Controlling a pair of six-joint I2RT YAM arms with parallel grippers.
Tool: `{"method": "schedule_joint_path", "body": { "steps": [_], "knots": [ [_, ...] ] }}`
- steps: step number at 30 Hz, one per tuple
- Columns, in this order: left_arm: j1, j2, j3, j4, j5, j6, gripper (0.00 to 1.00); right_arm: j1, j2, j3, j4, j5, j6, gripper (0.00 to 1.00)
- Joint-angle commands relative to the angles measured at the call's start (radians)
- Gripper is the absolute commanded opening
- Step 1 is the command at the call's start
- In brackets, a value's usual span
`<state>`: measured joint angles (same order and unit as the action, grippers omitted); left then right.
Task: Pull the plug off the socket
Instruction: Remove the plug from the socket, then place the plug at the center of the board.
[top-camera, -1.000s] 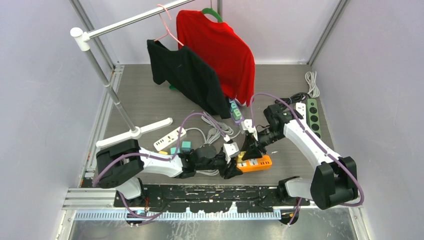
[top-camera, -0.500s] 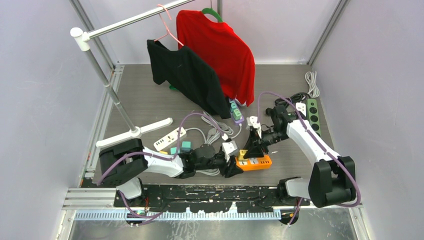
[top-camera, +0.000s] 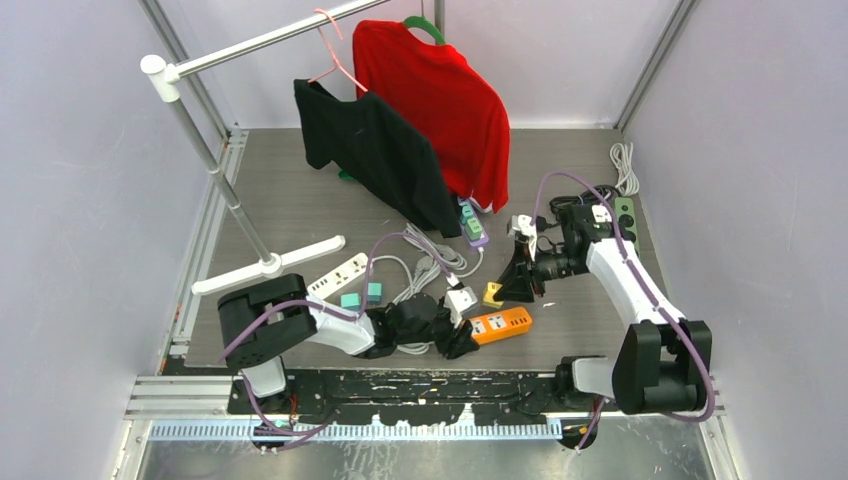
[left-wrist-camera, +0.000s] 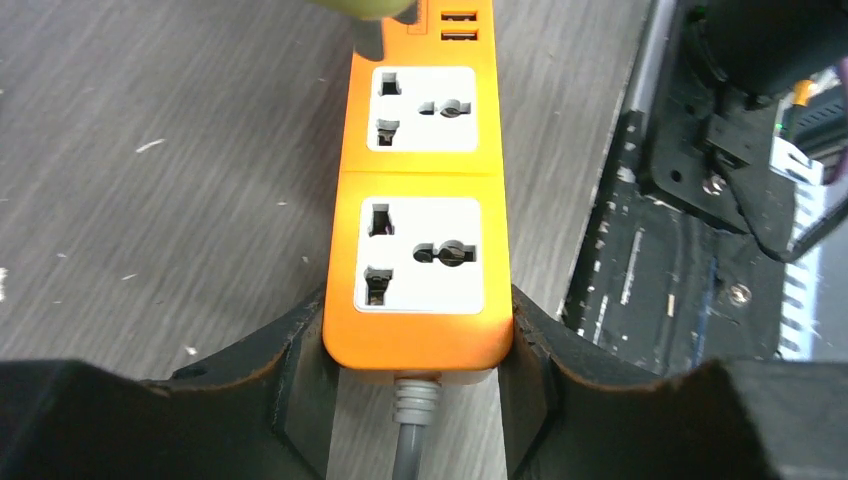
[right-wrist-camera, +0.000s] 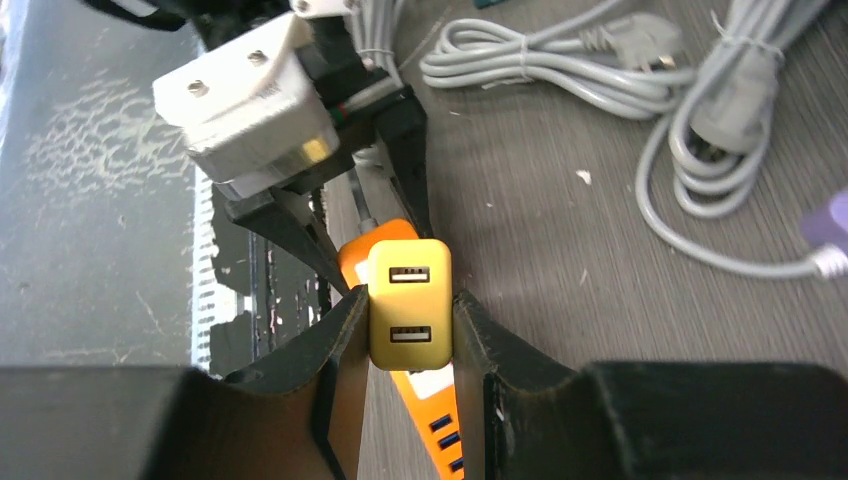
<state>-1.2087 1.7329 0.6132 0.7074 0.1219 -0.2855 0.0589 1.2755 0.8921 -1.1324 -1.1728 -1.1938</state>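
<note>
The socket is an orange power strip (top-camera: 503, 325) lying flat near the table's front edge. My left gripper (top-camera: 462, 338) is shut on its cable end (left-wrist-camera: 418, 340). Both white outlets on the strip (left-wrist-camera: 420, 200) are bare in the left wrist view. The plug is a yellow two-port USB charger (top-camera: 493, 293). My right gripper (top-camera: 505, 288) is shut on its sides (right-wrist-camera: 408, 320) and holds it just above and behind the strip, apart from it. Under the plug (right-wrist-camera: 410, 300), the strip (right-wrist-camera: 430, 400) shows in the right wrist view.
Coiled grey cables (top-camera: 425, 262) and a white power strip (top-camera: 338, 275) lie left of centre, with two teal cubes (top-camera: 362, 295) nearby. A purple strip (top-camera: 471, 225) and a green strip (top-camera: 626, 228) lie farther back. A rack (top-camera: 215, 170) holds black and red shirts.
My right gripper has risen and drawn back to the right with the yellow plug, which has come off the orange strip. The left gripper keeps its hold on the strip.
</note>
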Motion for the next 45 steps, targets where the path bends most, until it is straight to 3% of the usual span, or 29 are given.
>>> {"method": "schedule_joint_path", "body": {
  "steps": [1,5,12,22,26,28,30,36,40,45],
  "knots": [
    [0.008,-0.019,0.069,-0.155,-0.146,0.047,0.15,-0.063,-0.095,-0.066,0.205,-0.005,0.297,0.03],
    [0.007,-0.018,0.109,-0.208,-0.166,0.085,0.52,-0.107,-0.111,-0.089,0.252,-0.013,0.385,0.05],
    [-0.006,-0.114,0.104,-0.238,-0.22,0.098,0.84,-0.14,-0.098,-0.128,0.438,-0.032,0.693,0.05],
    [-0.008,-0.37,0.128,-0.403,-0.267,0.006,0.85,-0.151,-0.053,-0.214,0.804,-0.106,1.25,0.05],
    [-0.001,-0.452,0.159,-0.482,-0.315,-0.088,0.86,-0.153,0.006,-0.207,0.823,-0.132,1.34,0.05],
    [0.006,-0.5,0.192,-0.562,-0.366,-0.172,0.97,-0.154,0.037,-0.199,0.824,-0.151,1.37,0.05],
    [0.03,-0.511,0.25,-0.674,-0.372,-0.271,1.0,-0.156,0.065,-0.194,0.827,-0.17,1.394,0.05],
    [0.064,-0.431,0.415,-0.856,-0.302,-0.361,1.0,-0.156,0.101,-0.198,0.866,-0.179,1.466,0.07],
    [0.063,-0.35,0.541,-1.015,-0.395,-0.413,0.96,-0.156,0.125,-0.197,0.874,-0.18,1.5,0.08],
    [0.037,-0.179,0.83,-1.345,-0.476,-0.351,0.88,-0.156,0.137,-0.195,0.873,-0.183,1.504,0.08]
  ]
}}
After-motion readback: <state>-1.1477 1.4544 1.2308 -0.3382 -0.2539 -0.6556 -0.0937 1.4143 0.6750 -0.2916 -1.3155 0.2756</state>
